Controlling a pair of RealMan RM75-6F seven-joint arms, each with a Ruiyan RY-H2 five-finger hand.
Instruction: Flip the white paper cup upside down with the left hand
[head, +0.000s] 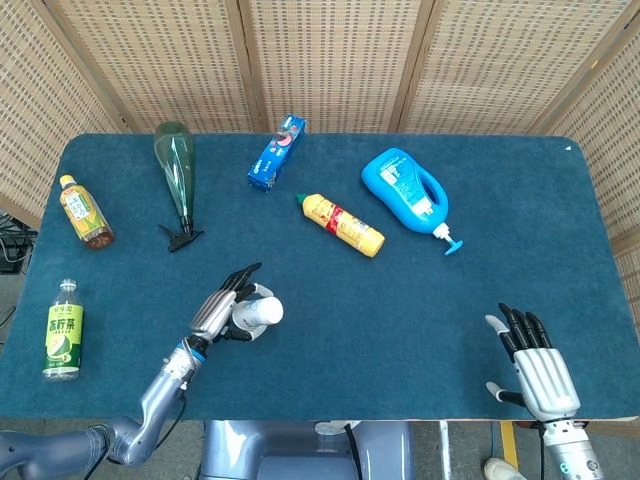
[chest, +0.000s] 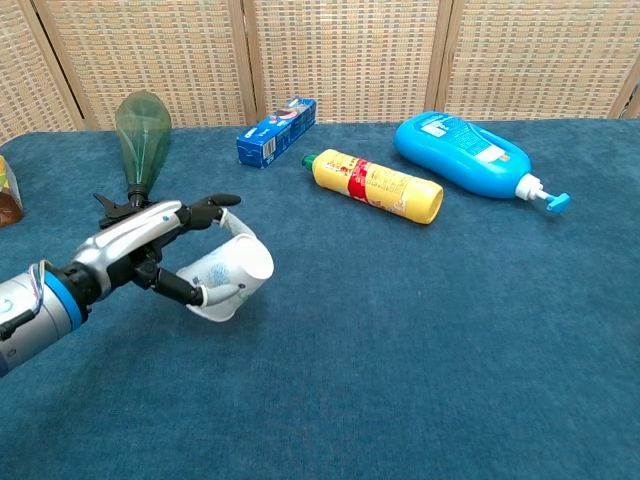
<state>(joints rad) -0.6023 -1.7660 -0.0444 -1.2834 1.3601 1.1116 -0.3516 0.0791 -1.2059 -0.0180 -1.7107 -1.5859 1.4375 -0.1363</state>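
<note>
The white paper cup (chest: 228, 276) (head: 259, 313) is tipped over in my left hand (chest: 150, 245) (head: 222, 310), its closed base pointing up and to the right and its mouth turned down towards the blue cloth. My left hand grips it from the left side, fingers wrapped over and under its wall. My right hand (head: 536, 360) rests near the table's front right corner with fingers spread and nothing in it; the chest view does not show it.
A yellow sauce bottle (chest: 377, 185), a blue detergent bottle (chest: 468, 156), a blue toothpaste box (chest: 276, 131) and a green glass bottle (chest: 140, 133) lie further back. Two tea bottles (head: 85, 211) (head: 63, 330) lie at the left edge in the head view.
</note>
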